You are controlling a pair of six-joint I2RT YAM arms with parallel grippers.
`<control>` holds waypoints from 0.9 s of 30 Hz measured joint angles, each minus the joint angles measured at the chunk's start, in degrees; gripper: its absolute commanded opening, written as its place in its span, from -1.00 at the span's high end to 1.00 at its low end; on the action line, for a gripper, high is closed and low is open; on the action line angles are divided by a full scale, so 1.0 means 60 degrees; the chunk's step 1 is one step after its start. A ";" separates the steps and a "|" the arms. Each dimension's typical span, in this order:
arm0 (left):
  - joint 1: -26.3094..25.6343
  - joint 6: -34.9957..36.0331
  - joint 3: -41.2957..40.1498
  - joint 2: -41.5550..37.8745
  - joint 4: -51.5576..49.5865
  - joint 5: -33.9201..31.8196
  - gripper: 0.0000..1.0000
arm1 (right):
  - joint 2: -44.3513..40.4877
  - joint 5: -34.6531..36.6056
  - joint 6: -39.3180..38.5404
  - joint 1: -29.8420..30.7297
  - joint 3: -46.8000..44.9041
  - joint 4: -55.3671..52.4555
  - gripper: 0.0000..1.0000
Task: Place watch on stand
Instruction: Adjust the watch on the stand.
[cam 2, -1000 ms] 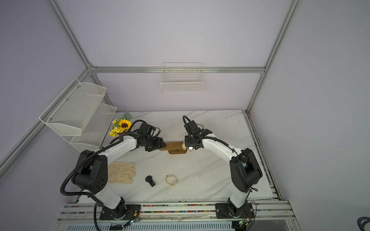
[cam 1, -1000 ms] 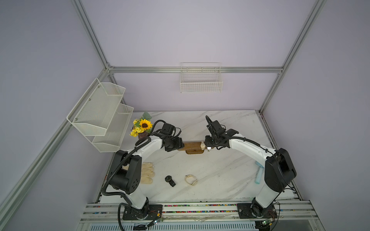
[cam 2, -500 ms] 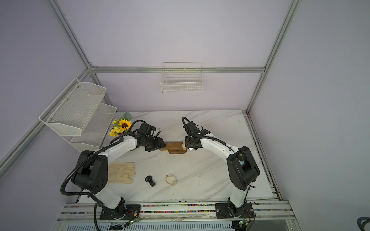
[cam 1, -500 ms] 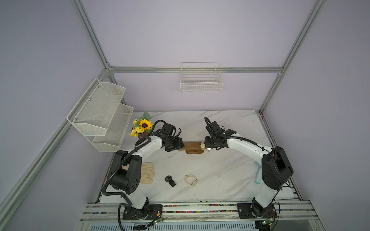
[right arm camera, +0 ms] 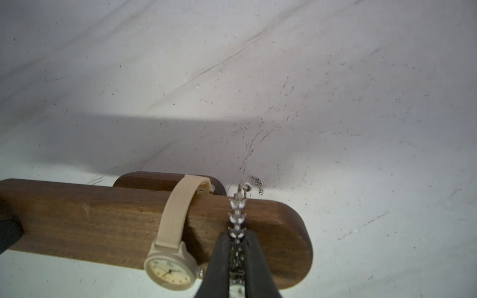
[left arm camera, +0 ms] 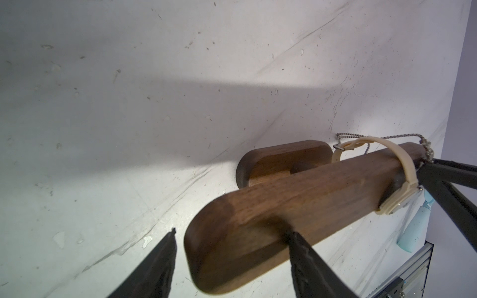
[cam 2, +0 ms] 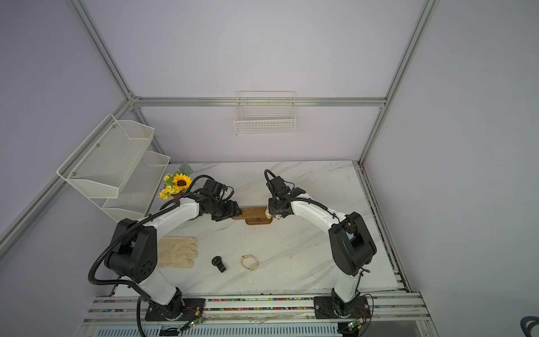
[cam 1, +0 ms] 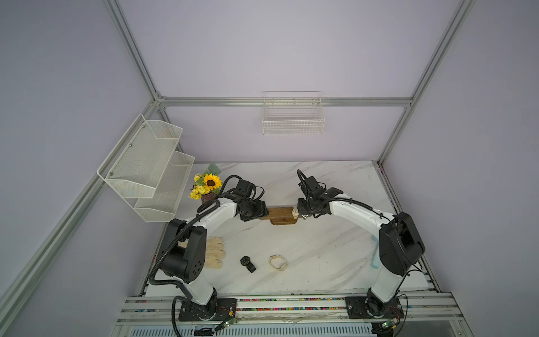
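Now right jaws, newly closed, pinch silver strap (right arm camera: 237, 219) draped over stand (right arm camera: 103, 219), likely seating it; left jaws open.

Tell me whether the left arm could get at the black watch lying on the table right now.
Probably yes. The black watch lies on open marble, nothing over it, but the left hand straddles the stand and must back off first.

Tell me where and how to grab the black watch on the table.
Take the black watch by its round case, straight down from above: it seems to lie flat, dial up, with the strap sticking out one side, so close across the case's free sides.
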 measured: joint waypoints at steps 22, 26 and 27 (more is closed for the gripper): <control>0.0004 0.0036 0.0000 0.0073 0.0131 0.0135 -0.35 | 0.0492 0.0040 -0.0208 0.0000 0.0685 -0.0066 0.82; 0.0007 0.0036 0.0000 0.0073 0.0131 0.0135 -0.35 | 0.0495 0.0040 -0.0255 -0.0026 0.0685 -0.0062 0.83; 0.0007 0.0036 0.0000 0.0073 0.0135 0.0135 -0.35 | 0.0495 0.0040 -0.0266 -0.0058 0.0685 -0.0058 0.84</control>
